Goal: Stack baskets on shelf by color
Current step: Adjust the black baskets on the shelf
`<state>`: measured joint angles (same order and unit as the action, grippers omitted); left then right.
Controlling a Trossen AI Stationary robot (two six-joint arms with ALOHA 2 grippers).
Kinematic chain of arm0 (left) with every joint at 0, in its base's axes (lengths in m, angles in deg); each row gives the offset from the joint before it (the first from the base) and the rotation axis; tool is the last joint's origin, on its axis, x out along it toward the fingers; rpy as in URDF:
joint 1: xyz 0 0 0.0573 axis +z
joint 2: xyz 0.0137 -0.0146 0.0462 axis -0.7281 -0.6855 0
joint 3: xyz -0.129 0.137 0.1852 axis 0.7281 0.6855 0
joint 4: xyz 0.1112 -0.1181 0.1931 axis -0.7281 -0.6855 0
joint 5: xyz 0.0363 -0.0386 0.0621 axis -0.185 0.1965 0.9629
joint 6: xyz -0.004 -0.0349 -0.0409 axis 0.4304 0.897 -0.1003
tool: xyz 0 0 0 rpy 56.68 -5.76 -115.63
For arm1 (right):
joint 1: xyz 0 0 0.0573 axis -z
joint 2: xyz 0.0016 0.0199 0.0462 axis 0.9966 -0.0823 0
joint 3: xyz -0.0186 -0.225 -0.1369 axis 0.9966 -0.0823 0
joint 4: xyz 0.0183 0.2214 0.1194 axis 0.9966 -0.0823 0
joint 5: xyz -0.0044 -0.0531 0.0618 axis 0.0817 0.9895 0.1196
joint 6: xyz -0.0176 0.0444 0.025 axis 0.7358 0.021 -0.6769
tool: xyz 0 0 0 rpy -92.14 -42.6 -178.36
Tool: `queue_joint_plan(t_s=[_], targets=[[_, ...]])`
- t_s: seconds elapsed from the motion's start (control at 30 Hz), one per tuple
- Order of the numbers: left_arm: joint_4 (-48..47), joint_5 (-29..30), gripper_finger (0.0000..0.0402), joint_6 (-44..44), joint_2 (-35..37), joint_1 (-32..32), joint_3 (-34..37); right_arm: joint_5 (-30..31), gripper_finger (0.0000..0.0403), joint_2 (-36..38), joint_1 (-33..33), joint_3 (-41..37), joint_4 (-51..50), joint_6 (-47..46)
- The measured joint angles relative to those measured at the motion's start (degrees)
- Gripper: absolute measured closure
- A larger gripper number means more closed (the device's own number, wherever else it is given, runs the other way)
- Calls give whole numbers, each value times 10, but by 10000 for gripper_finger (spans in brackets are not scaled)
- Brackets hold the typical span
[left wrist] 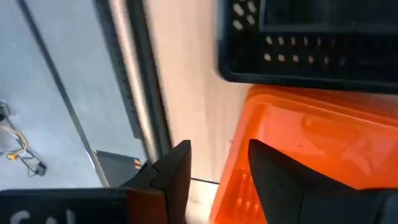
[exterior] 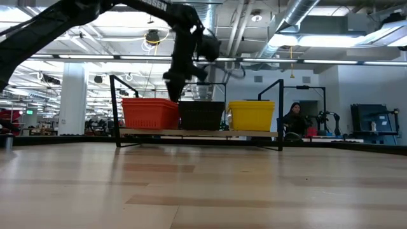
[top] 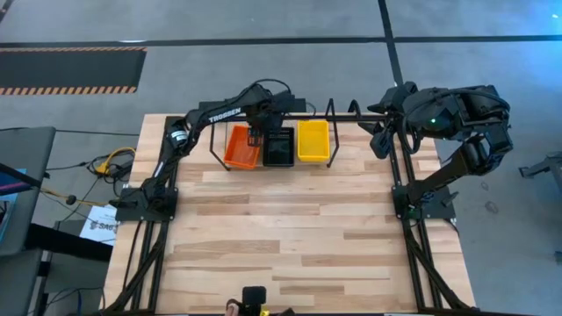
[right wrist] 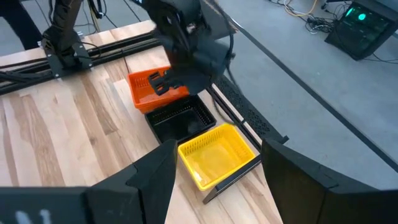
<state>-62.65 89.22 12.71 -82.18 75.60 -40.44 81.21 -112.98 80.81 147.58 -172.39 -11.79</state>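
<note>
Industrial lab hall, exposed ceiling ducts [exterior: 299, 19], strip lights, concrete floor [top: 263, 22]

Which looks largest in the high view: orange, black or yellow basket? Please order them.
1. Orange basket, sitting skewed, looks slightly largest.
2. Yellow basket and black basket look alike; no ranking.

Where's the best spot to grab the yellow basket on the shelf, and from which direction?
Probably the yellow basket is best taken by a thin rim wall from above, one finger inside and one outside. It sits upright and open-topped at the end of the shelf, with the black basket close alongside, so the wall facing the open table looks freest.
</note>
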Motion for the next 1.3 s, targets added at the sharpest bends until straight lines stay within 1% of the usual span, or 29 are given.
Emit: queue_joint_plan(t_s=[0.1,0.23,0.33,0.4,0.53,0.6,0.67,0.73,0.8,0.87,0.9,0.97,1.07,1.1,1.17,1.23,1.3], targets=[[-19,-6,251,31,1,0,-52,-2,148,0,0,0,0,0],[-60,-43,251,91,3,1,-139,-3,148,0,0,0,0,5],[-57,-56,251,128,52,1,-108,-1,148,-5,9,-2,1,20],[-68,-57,252,156,83,0,-107,-1,148,-9,23,-14,0,38],[-68,-35,252,195,148,-11,-107,-3,157,-27,66,-39,0,58],[-69,-12,252,214,188,-18,-107,-16,178,-41,93,-52,0,71],[-69,9,252,238,228,-26,-107,-27,214,-64,117,-60,0,88],[-69,18,252,262,266,-36,-107,-32,262,-91,138,-61,7,109],[-69,17,252,287,301,-47,-107,-38,319,-122,155,-62,32,144],[-69,16,252,309,334,-60,-107,-69,376,-151,170,-62,80,189],[-69,15,252,316,349,-68,-107,-95,388,-167,177,-62,111,212],[-69,15,252,321,376,-85,-107,-182,389,-196,192,-61,175,246],[-69,18,252,326,409,-113,-107,-321,397,-245,210,-61,275,271],[-69,20,252,330,419,-122,-107,-353,398,-262,213,-61,304,275],[-68,22,252,336,438,-137,-107,-395,392,-294,220,-61,356,280],[-69,22,252,339,453,-148,-107,-426,384,-321,228,-62,383,284],[-68,23,252,342,466,-154,-107,-452,374,-345,236,-61,405,267]])
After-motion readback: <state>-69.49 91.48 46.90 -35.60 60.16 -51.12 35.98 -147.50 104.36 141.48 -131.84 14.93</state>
